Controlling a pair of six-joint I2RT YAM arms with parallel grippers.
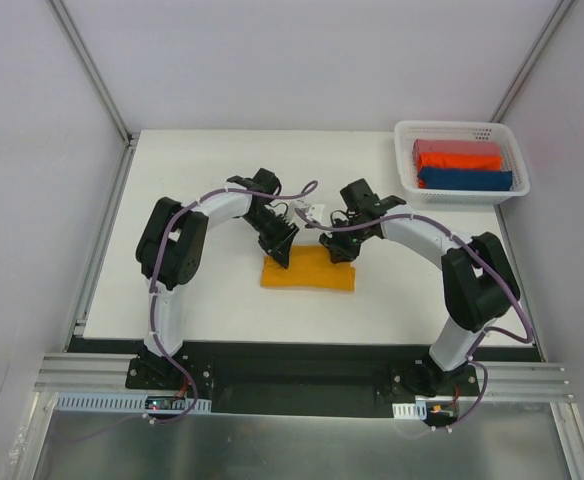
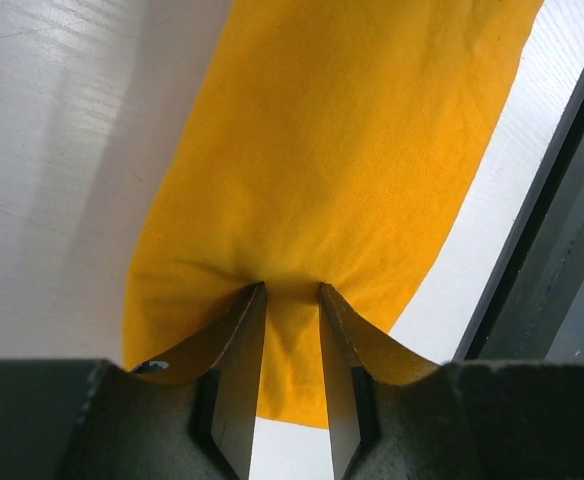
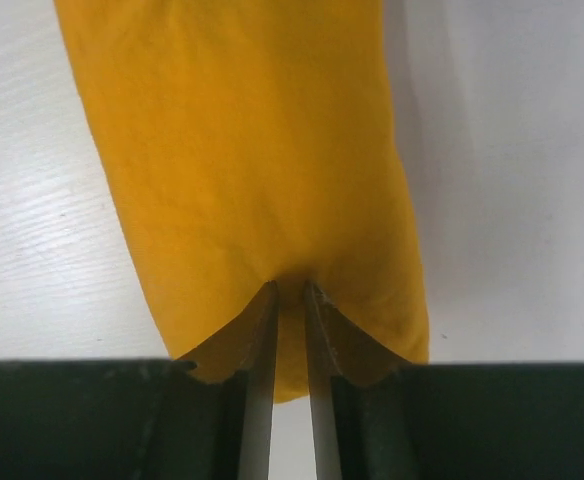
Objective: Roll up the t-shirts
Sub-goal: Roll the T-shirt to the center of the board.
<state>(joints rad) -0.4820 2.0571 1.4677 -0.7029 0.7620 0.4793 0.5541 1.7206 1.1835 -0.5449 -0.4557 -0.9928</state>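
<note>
Grips number two: left pincer [image 2: 292, 290] and right pincer [image 3: 290, 287] each clamp an end of one t-shirt [image 1: 308, 272].

The t-shirt [image 2: 312, 150] is matt cloth, the table [image 2: 52, 150] smooth

White basket [image 1: 460, 126] — on table [image 1: 202, 290]

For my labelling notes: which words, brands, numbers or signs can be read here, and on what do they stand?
None can be read.
The yellow shirt is plain in every view.
The white basket and the rolled cloths in it show no lettering.
</note>
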